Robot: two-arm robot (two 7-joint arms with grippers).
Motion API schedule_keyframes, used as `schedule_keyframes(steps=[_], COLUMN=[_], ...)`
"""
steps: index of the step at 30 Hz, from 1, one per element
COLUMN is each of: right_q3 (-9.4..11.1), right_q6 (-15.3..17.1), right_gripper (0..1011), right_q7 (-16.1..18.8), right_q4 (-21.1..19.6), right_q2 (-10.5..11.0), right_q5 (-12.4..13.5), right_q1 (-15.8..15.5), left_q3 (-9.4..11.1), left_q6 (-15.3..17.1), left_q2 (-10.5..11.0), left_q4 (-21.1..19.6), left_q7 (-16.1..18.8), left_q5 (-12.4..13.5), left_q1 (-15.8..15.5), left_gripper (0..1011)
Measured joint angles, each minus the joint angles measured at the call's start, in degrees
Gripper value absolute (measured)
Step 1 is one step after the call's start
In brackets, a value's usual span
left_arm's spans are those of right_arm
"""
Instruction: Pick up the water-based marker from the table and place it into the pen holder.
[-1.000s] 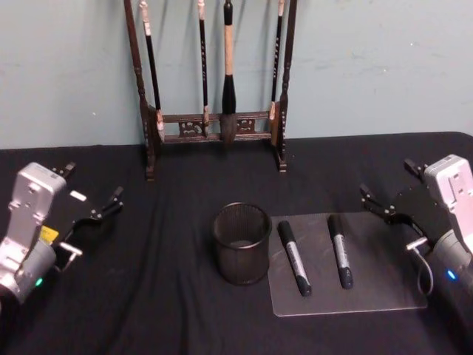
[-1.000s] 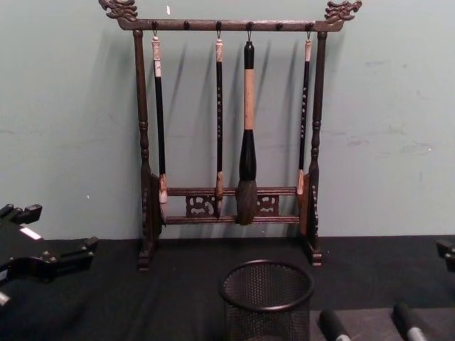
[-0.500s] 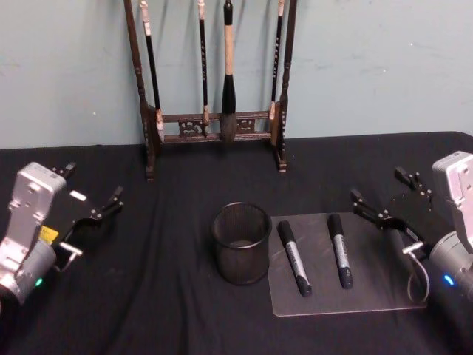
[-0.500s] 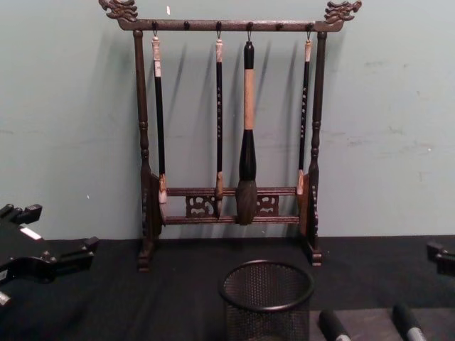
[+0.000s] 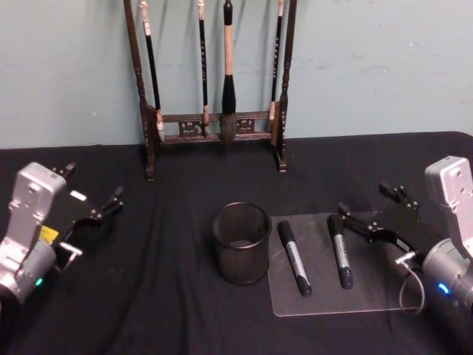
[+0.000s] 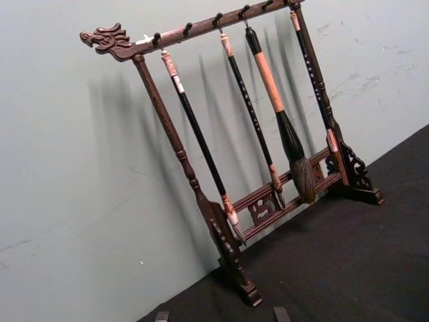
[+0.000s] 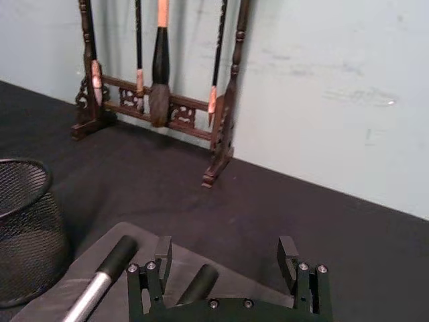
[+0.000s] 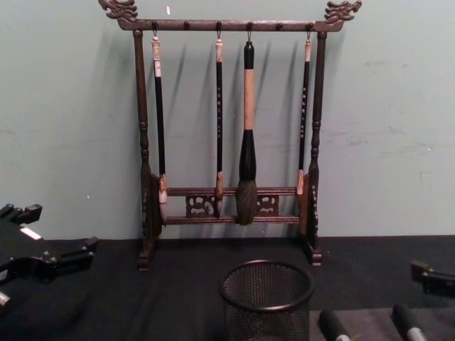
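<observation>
Two black markers with grey labels lie side by side on a clear mat (image 5: 384, 292): the left marker (image 5: 294, 258) and the right marker (image 5: 340, 251). Left of the mat stands the pen holder (image 5: 242, 243), a round black mesh cup, upright. My right gripper (image 5: 363, 200) is open, hovering just right of the right marker's far end. In the right wrist view that marker's end (image 7: 198, 284) sits low between the fingers of the right gripper (image 7: 225, 258), with the other marker (image 7: 100, 282) and the pen holder (image 7: 23, 228) beyond. My left gripper (image 5: 92, 183) is open at the far left.
A tall dark wooden brush rack (image 5: 214, 126) with several hanging brushes stands at the table's back against the wall, behind the pen holder. A black cloth (image 5: 162, 296) covers the table. In the chest view the pen holder (image 8: 266, 298) is centred below the rack (image 8: 234, 206).
My right gripper has moved left and lower, from over the mat's back right corner to beside the right marker's far end. The left arm, the markers and the pen holder have not moved.
</observation>
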Motion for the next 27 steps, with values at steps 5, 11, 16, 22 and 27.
schedule_keyframes(steps=[5,11,16,22,27], right_q3=[-0.03,-0.29,-0.29,-0.24,0.51], right_q6=[1.05,2.26,3.13,4.29,5.55], right_gripper=[1002,1002,1002,1002,1002], right_q7=[1.47,2.83,3.75,5.25,5.94], right_q4=[0.22,0.75,1.55,2.89,3.97], right_q2=[-0.35,-0.93,-1.61,-2.58,-3.71], right_q5=[-0.18,-1.11,-1.37,-1.53,-1.29], right_q1=[-0.02,-0.10,-0.19,-0.17,-0.04], left_q3=[0.00,0.00,0.00,0.00,0.00], left_q6=[0.00,0.00,0.00,0.00,0.00], left_q2=[0.00,0.00,0.00,0.00,0.00], left_q4=[0.00,0.00,0.00,0.00,0.00], left_q7=[0.00,0.00,0.00,0.00,0.00], left_q5=[0.00,0.00,0.00,0.00,0.00], left_q1=[0.00,0.00,0.00,0.00,0.00], left_gripper=[1009,1009,1009,1009,1009])
